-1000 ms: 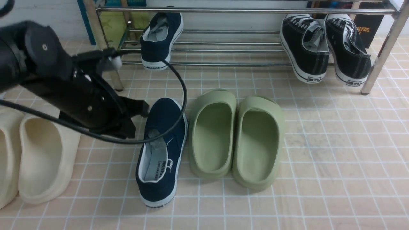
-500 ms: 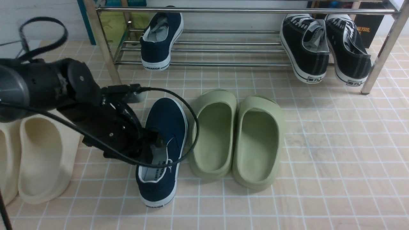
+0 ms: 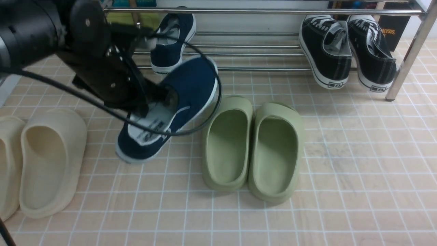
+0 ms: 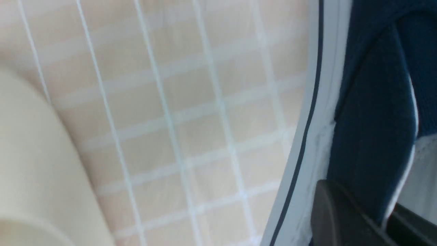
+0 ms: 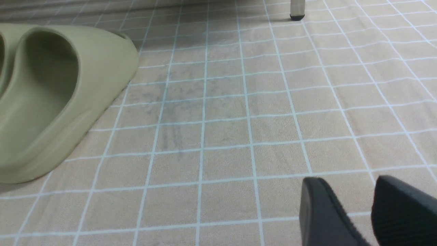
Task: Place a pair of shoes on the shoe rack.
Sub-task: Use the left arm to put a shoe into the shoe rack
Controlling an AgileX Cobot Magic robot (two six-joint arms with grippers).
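left arm slanting in, left tool [image 4: 382, 222] clamped shut — right tool [image 5: 355, 208] open

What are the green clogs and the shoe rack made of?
The olive-green clogs look like soft foam, maybe rubber: matte, thick-walled, smooth, with no stitching. The shoe rack looks like metal, probably steel, polished shiny: its thin round bars show bright, mirror-like streaks.

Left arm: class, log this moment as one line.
left fingers: shut on side of navy shoe, lifted | other navy shoe: on rack | green slides: on floor
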